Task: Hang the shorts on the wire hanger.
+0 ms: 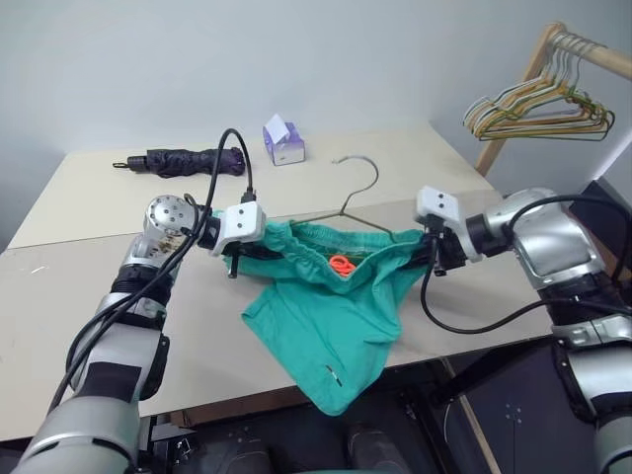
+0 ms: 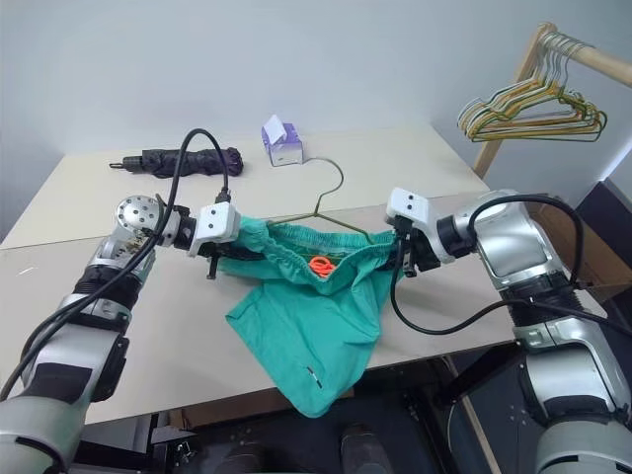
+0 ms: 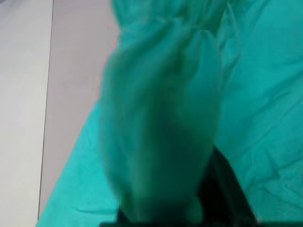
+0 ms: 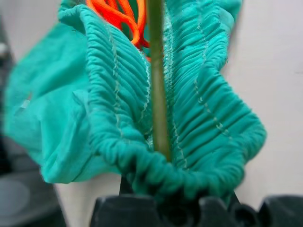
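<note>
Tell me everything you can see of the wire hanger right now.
The wire hanger is thin, dull olive-grey wire with a curved hook pointing toward the table's far side. Its lower part sits inside the waistband of the shorts, so only the hook, neck and upper shoulders show. The right wrist view shows one wire end running between the gathered folds toward the right pincer, which is shut on the waistband there.

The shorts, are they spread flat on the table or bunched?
Bunched: the shorts are gathered at the waistband between both grippers, with the lower part hanging over the table edge.
</note>
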`<state>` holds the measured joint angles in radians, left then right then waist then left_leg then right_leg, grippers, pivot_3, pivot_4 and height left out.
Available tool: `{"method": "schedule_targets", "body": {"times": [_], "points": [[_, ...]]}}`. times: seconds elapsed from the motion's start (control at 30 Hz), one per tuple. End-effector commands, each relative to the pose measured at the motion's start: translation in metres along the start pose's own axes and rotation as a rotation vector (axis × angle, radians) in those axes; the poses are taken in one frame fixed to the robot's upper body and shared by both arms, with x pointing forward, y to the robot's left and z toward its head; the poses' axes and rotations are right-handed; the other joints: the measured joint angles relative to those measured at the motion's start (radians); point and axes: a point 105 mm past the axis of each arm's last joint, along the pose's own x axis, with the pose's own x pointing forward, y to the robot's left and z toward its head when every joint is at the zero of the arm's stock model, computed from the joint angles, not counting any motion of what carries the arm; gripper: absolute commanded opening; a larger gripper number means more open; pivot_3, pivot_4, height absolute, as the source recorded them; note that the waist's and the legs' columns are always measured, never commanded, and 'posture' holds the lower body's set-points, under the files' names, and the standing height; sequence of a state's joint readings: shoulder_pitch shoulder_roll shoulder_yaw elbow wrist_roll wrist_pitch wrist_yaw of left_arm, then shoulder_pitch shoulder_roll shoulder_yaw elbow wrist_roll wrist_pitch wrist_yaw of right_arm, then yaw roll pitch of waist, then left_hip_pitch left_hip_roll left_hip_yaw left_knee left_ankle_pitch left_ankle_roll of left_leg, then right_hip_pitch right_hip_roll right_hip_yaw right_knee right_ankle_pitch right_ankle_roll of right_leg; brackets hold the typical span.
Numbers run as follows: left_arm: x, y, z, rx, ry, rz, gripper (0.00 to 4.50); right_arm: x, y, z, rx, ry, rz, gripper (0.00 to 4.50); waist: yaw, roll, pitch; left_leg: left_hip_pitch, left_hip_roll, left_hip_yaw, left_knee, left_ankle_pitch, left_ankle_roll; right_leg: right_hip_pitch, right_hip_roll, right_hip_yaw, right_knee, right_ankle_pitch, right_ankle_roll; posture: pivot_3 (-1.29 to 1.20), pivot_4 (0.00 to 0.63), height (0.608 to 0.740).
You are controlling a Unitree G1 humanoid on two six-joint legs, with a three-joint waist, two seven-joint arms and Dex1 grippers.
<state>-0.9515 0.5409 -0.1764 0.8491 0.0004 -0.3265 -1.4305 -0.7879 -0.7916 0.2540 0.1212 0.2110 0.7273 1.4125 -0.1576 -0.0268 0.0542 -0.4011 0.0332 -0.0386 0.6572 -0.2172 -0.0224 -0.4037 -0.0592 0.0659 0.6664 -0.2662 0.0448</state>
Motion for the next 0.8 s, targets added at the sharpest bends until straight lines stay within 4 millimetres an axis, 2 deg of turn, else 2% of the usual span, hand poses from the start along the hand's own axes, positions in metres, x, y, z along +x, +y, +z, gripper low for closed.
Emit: {"method": "schedule_targets", "body": {"times": [0.03, 0.2, 0.27, 0.4, 0.5, 0.6, 0.67, 0.8], "points": [[-0.012, 0.019, 0.018, 0.036, -0.056, 0.07, 2.16, -0.02, 0.007, 0.009, 0.012, -0.072, -0.032, 0.0, 0.001, 0.0, 0.0, 0.0, 0.0, -0.001, 0.0, 0.0, 0.0, 0.0, 0.0, -0.001, 0.0, 0.0, 0.0, -0.13, 0.0, 0.74], [-0.03, 0.043, 0.026, 0.051, -0.078, 0.227, 3.75, -0.027, 0.017, -0.011, 0.154, -0.106, -0.082, 0.0, 0.001, 0.0, 0.0, -0.001, 0.0, -0.002, 0.001, 0.0, 0.0, 0.0, 0.0, -0.002, -0.001, 0.0, 0.0, -0.14, 0.0, 0.74], [-0.04, 0.06, 0.032, 0.059, -0.103, 0.368, 4.38, -0.032, 0.02, -0.018, 0.214, -0.128, -0.123, 0.0, 0.002, 0.0, 0.0, -0.001, 0.0, -0.002, 0.001, 0.0, 0.0, 0.0, 0.0, -0.001, 0.0, 0.0, 0.0, -0.14, 0.0, 0.74], [-0.059, 0.086, 0.047, 0.02, -0.195, 0.571, 4.47, -0.043, 0.025, -0.037, 0.379, -0.174, -0.245, 0.0, 0.005, 0.0, 0.0, -0.002, 0.0, -0.003, 0.002, 0.0, 0.0, 0.0, 0.0, -0.002, -0.001, 0.0, 0.0, -0.15, 0.0, 0.74], [-0.064, 0.089, 0.066, -0.024, -0.342, 0.595, 4.47, -0.053, 0.025, -0.055, 0.509, -0.178, -0.385, 0.0, 0.007, 0.0, 0.0, -0.002, 0.0, -0.003, 0.002, 0.0, 0.0, 0.001, 0.0, -0.002, -0.001, 0.0, 0.0, -0.16, 0.0, 0.74], [-0.059, 0.079, 0.086, -0.07, -0.482, 0.556, 4.47, -0.065, 0.022, -0.07, 0.63, -0.182, -0.536, 0.0, 0.005, 0.001, -0.001, -0.003, 0.0, -0.003, 0.002, 0.0, 0.0, 0.001, -0.001, -0.002, 0.0, 0.0, 0.0, -0.18, 0.004, 0.74], [-0.049, 0.065, 0.107, -0.114, -0.595, 0.502, 4.47, -0.083, 0.01, -0.082, 0.757, -0.203, -0.711, 0.0, 0.003, 0.002, -0.001, -0.003, -0.001, -0.003, 0.002, 0.0, 0.0, 0.001, -0.001, -0.002, 0.0, 0.0, 0.0, -0.19, 0.006, 0.74], [-0.039, 0.043, 0.139, -0.182, -0.73, 0.433, 4.47, -0.109, -0.003, -0.091, 0.904, -0.255, -0.906, 0.0, -0.004, 0.003, -0.002, -0.003, 0.0, -0.004, 0.002, 0.0, 0.0, 0.0, -0.001, -0.001, 0.001, 0.0, 0.0, -0.2, 0.007, 0.74]]}}
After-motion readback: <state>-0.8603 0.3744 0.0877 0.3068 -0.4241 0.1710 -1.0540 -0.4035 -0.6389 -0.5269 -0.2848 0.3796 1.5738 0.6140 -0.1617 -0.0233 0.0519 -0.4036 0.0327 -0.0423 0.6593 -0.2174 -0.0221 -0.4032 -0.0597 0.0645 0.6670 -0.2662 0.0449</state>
